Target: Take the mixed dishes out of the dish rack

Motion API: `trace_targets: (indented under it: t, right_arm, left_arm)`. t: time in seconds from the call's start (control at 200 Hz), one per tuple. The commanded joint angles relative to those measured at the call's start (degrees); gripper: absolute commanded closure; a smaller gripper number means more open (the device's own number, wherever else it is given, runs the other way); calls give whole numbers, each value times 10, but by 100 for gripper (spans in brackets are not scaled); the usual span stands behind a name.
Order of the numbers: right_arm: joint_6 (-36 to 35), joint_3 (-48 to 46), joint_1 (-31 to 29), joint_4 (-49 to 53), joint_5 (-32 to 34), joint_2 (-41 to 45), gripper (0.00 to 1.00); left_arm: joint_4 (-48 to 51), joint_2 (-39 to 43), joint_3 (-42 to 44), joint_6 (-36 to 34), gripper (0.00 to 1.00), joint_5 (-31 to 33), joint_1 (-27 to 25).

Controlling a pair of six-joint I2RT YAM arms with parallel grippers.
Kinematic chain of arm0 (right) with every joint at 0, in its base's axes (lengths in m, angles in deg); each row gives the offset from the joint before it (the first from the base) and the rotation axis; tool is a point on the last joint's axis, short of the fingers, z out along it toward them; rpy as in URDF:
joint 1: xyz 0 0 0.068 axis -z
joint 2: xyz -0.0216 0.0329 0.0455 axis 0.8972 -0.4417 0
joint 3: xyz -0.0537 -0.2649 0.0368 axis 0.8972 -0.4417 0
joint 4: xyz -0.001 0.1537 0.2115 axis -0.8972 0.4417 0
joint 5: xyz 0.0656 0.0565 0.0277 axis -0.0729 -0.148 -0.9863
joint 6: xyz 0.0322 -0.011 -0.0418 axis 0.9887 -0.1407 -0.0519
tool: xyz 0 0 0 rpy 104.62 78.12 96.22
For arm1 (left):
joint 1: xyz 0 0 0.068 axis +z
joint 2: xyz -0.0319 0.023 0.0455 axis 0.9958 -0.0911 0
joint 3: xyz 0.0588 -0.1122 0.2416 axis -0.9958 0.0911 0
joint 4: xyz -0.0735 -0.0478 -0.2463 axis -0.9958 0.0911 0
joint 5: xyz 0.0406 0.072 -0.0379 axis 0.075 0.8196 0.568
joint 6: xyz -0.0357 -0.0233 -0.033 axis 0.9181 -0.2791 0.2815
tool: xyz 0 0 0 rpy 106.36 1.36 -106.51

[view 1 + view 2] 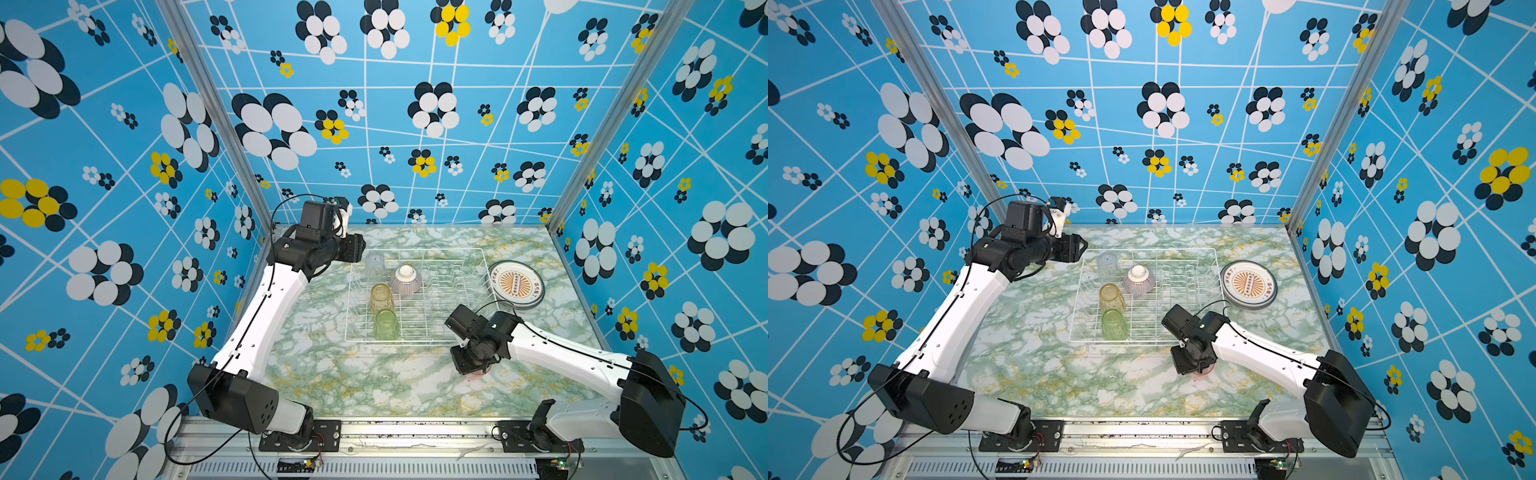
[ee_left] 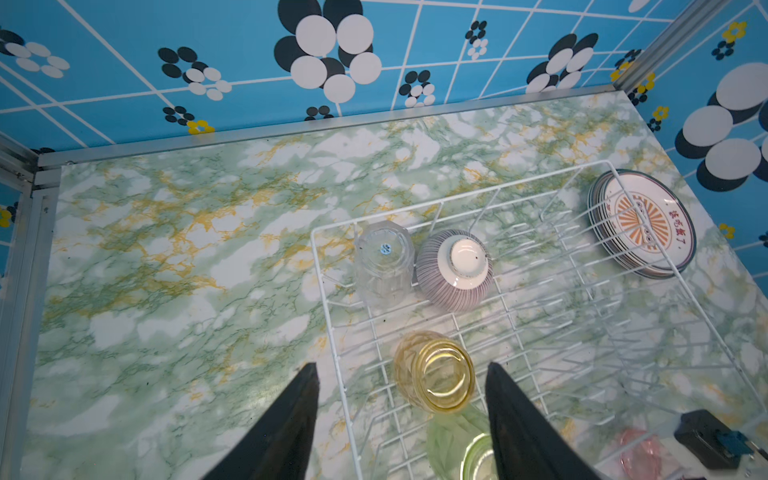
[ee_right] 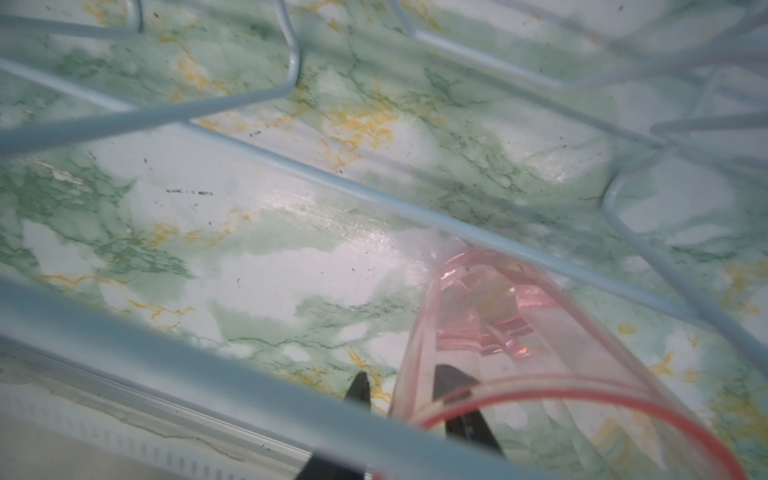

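Observation:
The white wire dish rack point(image 1: 415, 250) holds a clear tumbler point(image 1: 375, 266), an upturned striped bowl point(image 1: 405, 279), an amber tumbler point(image 1: 381, 298) and a green tumbler point(image 1: 386, 325). Printed plates point(image 1: 515, 284) lie stacked on the table right of the rack. My left gripper point(image 2: 402, 365) hangs open high over the rack's left side, with the amber tumbler point(image 2: 434, 376) far below it. My right gripper point(image 3: 403, 372) points down at the rack's near right corner. It is open, one finger inside and one outside the pink tumbler point(image 3: 498, 332), which rests on the table.
The blue patterned walls close in the table on three sides. Bare marble tabletop point(image 1: 374, 386) lies in front of the rack and to its left point(image 2: 166, 270). The right arm point(image 1: 561, 353) stretches across the near right part of the table.

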Motion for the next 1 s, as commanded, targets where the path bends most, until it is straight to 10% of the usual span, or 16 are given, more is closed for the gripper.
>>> trace_targets:
  t: [0.0,0.41,0.605,0.995]
  right_arm:
    - [-7,33,3,25,0,32,57]
    - [-5,91,3,-36,-56,153,16]
    - [-11,98,3,-58,-54,155,11]
    - [-10,76,36,-57,-22,218,4]
  left_arm:
    - [74,26,30,-3,32,41,-41]
    - [187,34,123,76,21,115,-233]
    - [138,1,164,94,6,74,-237]
    - [101,-122,147,74,4,61,-217]
